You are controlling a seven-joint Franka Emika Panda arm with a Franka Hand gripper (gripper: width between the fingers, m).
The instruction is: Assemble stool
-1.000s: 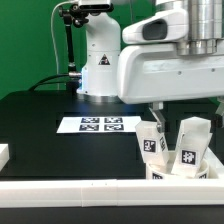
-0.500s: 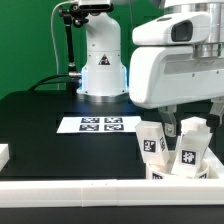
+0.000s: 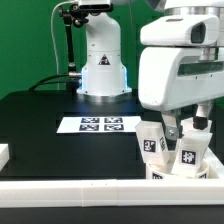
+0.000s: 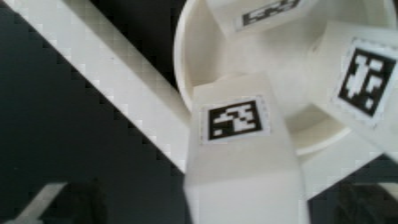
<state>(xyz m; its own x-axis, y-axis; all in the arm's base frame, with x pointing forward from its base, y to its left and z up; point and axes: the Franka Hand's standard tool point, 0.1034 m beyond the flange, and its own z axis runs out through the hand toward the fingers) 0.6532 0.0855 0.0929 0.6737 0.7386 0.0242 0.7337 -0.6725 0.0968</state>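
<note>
On the black bench (image 3: 40, 115), the stool parts sit close to the front edge at the exterior view's right, hard against the long white rail (image 3: 90, 188) that edges that side. Three white legs stand upright there, each tilted a little: one leg (image 3: 152, 146) toward the exterior view's left and a second leg (image 3: 190, 152) just beside it, both showing a black-and-white square tag, and a third behind them. The round seat (image 3: 172, 176) shows only as a low white rim under and between them. The arm's large white body hangs directly above these parts, and the gripper (image 3: 187, 124) reaches down between the tops of the legs with its jaws spread wide, holding nothing; whether a finger touches a leg cannot be told. In the wrist view a tagged leg (image 4: 237, 150) fills the foreground, lying across the curved ring of the seat (image 4: 222, 45), with another tagged leg (image 4: 365, 75) beside it. Farther back on the bench, the marker board (image 3: 96, 125) lies flat in front of the robot's white base (image 3: 102, 65), well apart from the stool parts.
</note>
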